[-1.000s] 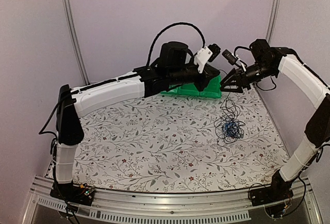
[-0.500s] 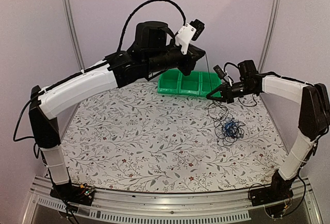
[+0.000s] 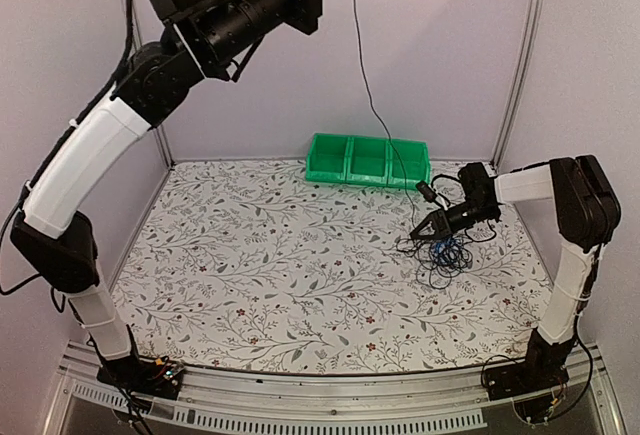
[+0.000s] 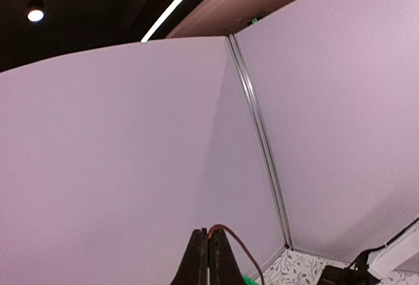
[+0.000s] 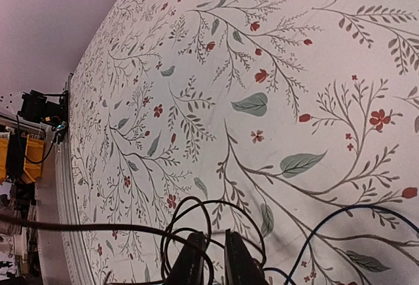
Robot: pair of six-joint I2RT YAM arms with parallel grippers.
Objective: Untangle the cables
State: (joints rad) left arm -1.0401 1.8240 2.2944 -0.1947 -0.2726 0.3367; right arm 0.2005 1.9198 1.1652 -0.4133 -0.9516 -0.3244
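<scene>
- Fingers of the left gripper [image 4: 207, 234] are pressing together on one strand [image 4: 239, 251]; the left wrist view and the top external view show this.
- Fingers of the right gripper [image 5: 213, 236] are standing barely apart among black loops [image 5: 196, 209]; whether they are pinching any, I cannot tell.
- The left arm is reaching high, while the right is stretching low over the table [image 3: 250, 255].
- The cables [image 3: 447, 253] are lying tangled at the table's right, with the strand running steeply up and leftward.

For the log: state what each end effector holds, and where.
Left end effector pinches a thin black cable at its raised top. Right end effector, in the tangle: cannot tell.
</scene>
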